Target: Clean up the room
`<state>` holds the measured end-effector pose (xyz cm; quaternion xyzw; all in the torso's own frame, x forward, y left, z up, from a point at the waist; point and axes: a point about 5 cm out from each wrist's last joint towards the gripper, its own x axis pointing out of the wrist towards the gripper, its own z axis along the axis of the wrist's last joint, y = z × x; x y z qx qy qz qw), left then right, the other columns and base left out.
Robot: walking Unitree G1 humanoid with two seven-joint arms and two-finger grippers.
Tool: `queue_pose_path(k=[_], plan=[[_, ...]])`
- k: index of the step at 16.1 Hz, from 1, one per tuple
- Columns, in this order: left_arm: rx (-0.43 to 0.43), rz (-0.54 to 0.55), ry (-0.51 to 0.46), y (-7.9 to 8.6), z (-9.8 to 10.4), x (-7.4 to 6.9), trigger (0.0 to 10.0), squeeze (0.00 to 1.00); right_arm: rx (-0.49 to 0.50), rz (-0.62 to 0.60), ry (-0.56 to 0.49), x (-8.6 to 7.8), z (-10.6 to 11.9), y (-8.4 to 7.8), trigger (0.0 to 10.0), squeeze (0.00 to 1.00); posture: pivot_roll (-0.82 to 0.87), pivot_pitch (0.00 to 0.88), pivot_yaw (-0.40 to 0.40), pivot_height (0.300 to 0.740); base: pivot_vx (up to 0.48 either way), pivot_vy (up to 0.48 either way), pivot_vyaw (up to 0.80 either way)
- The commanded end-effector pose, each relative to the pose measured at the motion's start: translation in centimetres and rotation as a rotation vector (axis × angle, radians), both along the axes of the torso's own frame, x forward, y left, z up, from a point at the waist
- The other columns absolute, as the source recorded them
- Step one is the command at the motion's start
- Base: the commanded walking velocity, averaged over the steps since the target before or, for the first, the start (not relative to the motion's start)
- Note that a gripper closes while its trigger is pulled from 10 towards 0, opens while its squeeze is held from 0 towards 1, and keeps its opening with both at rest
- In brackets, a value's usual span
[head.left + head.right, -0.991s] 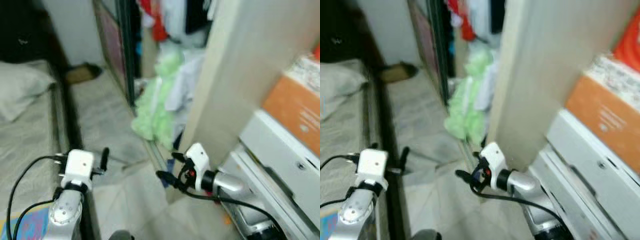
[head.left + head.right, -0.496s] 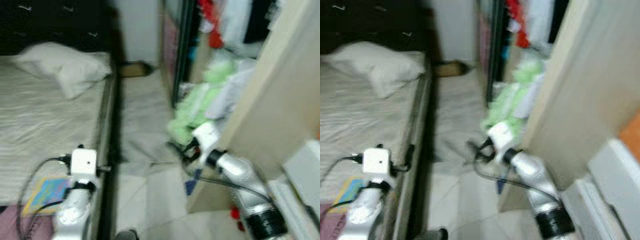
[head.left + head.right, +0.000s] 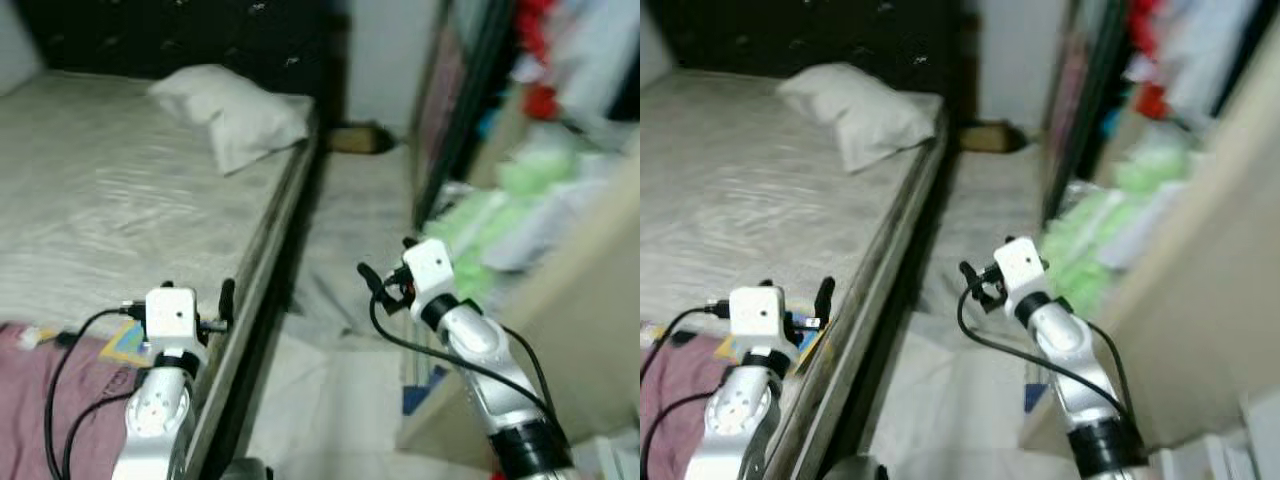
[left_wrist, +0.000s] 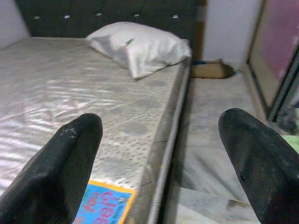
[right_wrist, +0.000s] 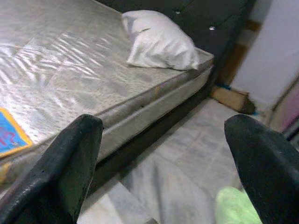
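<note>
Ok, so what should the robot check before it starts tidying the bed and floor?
1. Left tool open and holding nothing: ok.
2. Right tool open and holding nothing: ok.
3. Pillow on the bed: ok, near the headboard.
4. Bed tidy: not ok, a purple cloth and a colourful book lie at its near edge.
5. Floor beside the wardrobe tidy: not ok, green clothes spill out.
6. Brown thing on the far floor: cannot tell what it is.
</note>
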<state>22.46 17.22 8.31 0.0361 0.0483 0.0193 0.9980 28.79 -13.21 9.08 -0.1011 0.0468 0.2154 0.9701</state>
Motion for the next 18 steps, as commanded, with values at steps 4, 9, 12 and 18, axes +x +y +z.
queue_pose_path(k=[4,9,12,18], plan=[[-0.017,0.027,-0.026,0.1,0.7,0.3,10.0,0.0,0.076,-0.17,-0.14,0.2,2.2,-1.0,10.0,0.0,-0.02,0.0,-0.051,0.74,0.0,0.0,0.8],[-0.029,-0.001,-0.033,-0.3,0.8,0.6,10.0,0.0,0.103,-0.211,-0.103,0.0,1.7,-1.4,10.0,0.0,-0.03,0.0,-0.042,0.74,0.0,0.0,0.79],[-0.022,-0.034,-0.039,-0.5,0.9,0.6,10.0,0.0,0.112,-0.211,-0.095,-0.1,1.6,-1.2,10.0,0.0,-0.03,0.0,-0.042,0.74,0.0,0.0,0.79],[-0.033,-0.039,-0.027,-0.7,1.0,0.7,10.0,0.0,0.139,-0.183,-0.088,0.0,1.7,-0.5,10.0,0.0,-0.02,0.0,-0.041,0.74,0.0,0.0,0.79]])
